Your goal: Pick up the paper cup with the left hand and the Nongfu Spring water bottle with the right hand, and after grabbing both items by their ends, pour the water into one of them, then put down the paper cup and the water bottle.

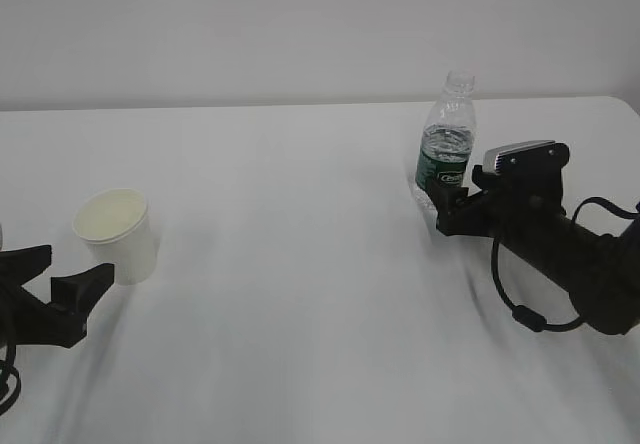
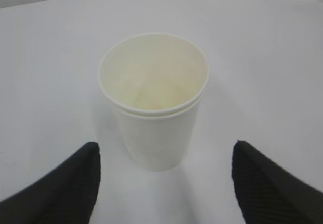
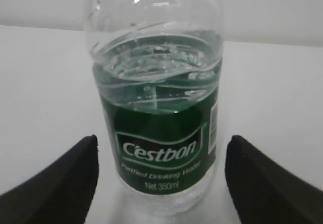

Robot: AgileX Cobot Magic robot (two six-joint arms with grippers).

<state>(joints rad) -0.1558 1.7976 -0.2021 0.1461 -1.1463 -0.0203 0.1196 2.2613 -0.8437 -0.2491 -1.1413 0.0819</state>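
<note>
The white paper cup [image 1: 118,234] [image 2: 154,98] stands upright and empty at the left of the table. My left gripper [image 1: 80,261] [image 2: 165,144] is open just in front of it, the fingertips higher than the cup's base and apart from it. The C'estbon water bottle [image 1: 447,149] [image 3: 159,133], capless with a green label, stands upright at the right. Water [image 3: 156,65] fills it to above the label. My right gripper [image 1: 443,212] [image 3: 161,141] is open, with a finger on each side of the bottle's lower part and a gap on both sides.
The white table [image 1: 300,264] runs back to a pale wall; its far right corner [image 1: 620,104] lies just behind the right arm. A black cable [image 1: 520,304] loops under the right arm.
</note>
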